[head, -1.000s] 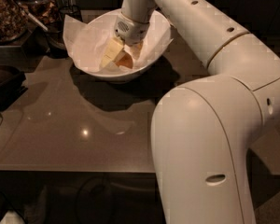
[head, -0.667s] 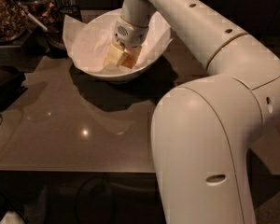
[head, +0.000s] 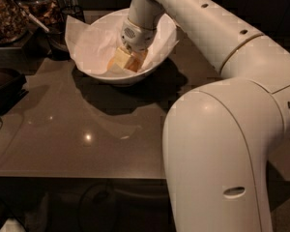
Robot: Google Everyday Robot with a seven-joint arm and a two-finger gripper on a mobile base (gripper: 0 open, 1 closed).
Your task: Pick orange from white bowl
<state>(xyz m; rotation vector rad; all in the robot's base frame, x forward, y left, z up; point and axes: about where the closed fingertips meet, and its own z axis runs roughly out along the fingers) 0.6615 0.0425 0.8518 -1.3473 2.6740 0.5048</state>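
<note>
The white bowl point(head: 150, 67) stands at the back of the dark table, lined with crumpled white paper point(head: 89, 37) that rises past its rim. My gripper point(head: 123, 60) reaches down into the bowl from the upper right, low over its bottom. The orange point(head: 138, 62) lies in the bottom of the bowl right at the gripper, which covers most of it; only orange patches show on either side of the gripper's tip. My white arm point(head: 217, 129) fills the right side of the view.
The brown glossy table point(head: 77, 129) stretches toward me from the bowl. At the back left stand dark containers of snacks point(head: 9, 13) and a black tray point(head: 5, 83) at the left edge.
The gripper has sunk slightly deeper into the bowl, staying at the orange. The bowl has not moved.
</note>
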